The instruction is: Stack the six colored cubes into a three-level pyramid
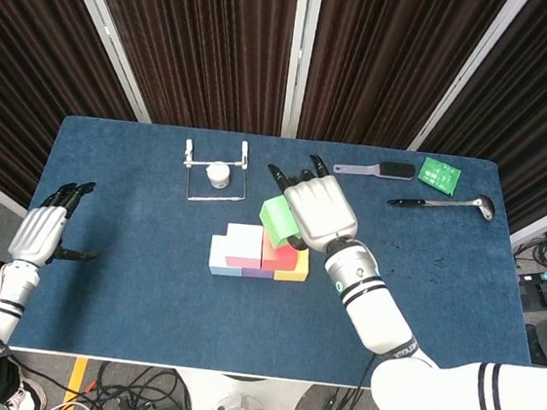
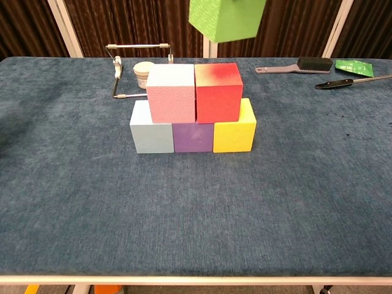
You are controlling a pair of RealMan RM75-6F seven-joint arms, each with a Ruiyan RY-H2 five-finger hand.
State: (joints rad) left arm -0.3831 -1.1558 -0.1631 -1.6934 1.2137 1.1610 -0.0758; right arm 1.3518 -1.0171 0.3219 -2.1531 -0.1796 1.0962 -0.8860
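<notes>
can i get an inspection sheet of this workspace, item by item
surface: blue cloth table, flat.
job's things: light blue cube, purple cube and yellow cube in a bottom row; pink cube and red cube on top; green cube held above the stack, not yet placed.
clutter: wire stand with a small white jar, brush, ladle, green packet along the far edge.
hands: right robot hand holds the green cube; left robot hand holds nothing, fingers apart.
cables: loose on the floor under the table's near edge.
surroundings: dark curtains behind.
</notes>
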